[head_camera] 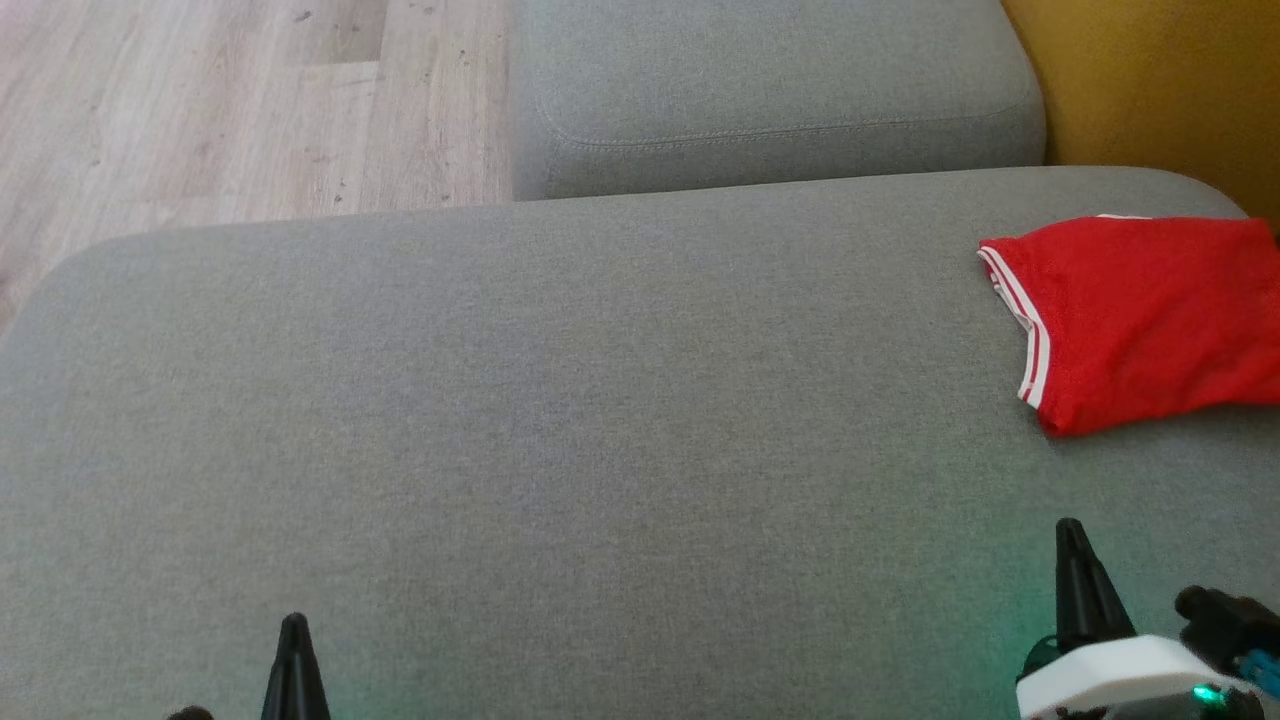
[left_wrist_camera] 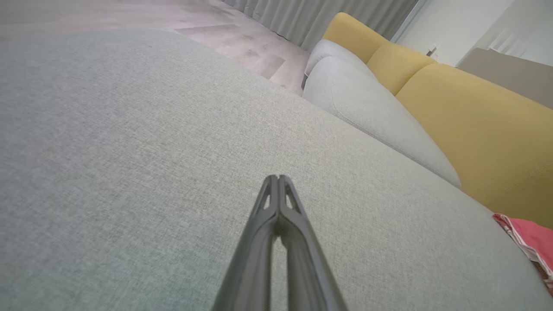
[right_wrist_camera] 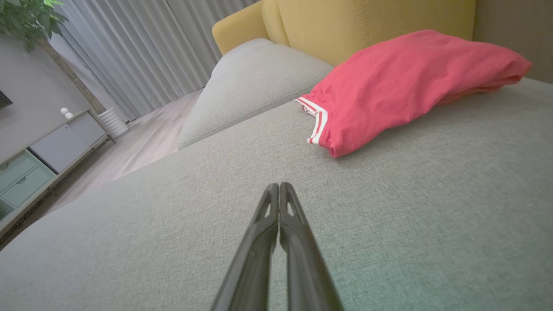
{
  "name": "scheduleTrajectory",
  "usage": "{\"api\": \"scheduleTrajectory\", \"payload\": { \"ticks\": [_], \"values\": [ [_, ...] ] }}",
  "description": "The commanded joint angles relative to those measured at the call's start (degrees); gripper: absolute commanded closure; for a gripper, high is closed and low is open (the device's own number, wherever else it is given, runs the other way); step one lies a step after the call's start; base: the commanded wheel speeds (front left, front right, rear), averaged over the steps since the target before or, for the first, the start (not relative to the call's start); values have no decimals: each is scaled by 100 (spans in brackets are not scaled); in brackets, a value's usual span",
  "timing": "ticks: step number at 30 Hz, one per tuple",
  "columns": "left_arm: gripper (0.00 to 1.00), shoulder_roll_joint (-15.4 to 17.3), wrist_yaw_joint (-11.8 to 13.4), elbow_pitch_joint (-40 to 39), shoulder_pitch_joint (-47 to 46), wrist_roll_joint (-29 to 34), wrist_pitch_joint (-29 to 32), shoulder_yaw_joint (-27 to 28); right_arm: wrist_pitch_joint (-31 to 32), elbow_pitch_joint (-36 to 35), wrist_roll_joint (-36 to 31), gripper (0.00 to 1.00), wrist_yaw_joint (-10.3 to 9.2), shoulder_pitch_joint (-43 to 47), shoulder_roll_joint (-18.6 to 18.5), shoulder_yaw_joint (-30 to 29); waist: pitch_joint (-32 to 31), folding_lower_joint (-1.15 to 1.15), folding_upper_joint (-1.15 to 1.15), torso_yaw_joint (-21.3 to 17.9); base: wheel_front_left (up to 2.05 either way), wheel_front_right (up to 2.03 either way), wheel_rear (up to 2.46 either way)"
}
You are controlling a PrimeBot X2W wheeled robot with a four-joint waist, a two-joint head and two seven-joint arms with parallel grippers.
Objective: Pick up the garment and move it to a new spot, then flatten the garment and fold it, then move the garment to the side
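Observation:
The garment [head_camera: 1140, 315] is red with white-striped trim, folded into a compact rectangle at the far right of the grey sofa seat [head_camera: 560, 430]. The right wrist view has it [right_wrist_camera: 406, 82] ahead and to the right, against the yellow backrest. Its edge [left_wrist_camera: 529, 242] peeks in at the left wrist view's right border. My right gripper [head_camera: 1070, 530] stands shut and empty near the lower right, short of the garment, fingertips together [right_wrist_camera: 279, 186]. My left gripper [head_camera: 294, 625] is shut and empty at the lower left, far from the garment, tips touching [left_wrist_camera: 276, 178].
A second grey cushion [head_camera: 770, 90] adjoins the seat at the back. The yellow backrest [head_camera: 1170, 90] rises at the right. Wooden floor [head_camera: 230, 100] lies beyond the seat's left and far edges. Curtains [right_wrist_camera: 142, 52] and a low cabinet [right_wrist_camera: 39, 160] stand across the room.

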Motion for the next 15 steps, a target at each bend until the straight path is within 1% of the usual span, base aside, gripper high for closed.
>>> {"api": "scheduleTrajectory", "payload": {
  "ticks": [1, 15],
  "values": [
    [100, 3, -22, -166, -276, -132, 38, 95, 38, -206, 167, 100, 11, -309, -12, -14, 2, 0, 0, 0, 0, 0, 0],
    [100, 3, -72, -163, -483, -996, 274, 209, 263, -239, 1194, 100, 16, -442, -16, -66, 30, 0, 0, 6, 0, 0, 0]
  ]
}}
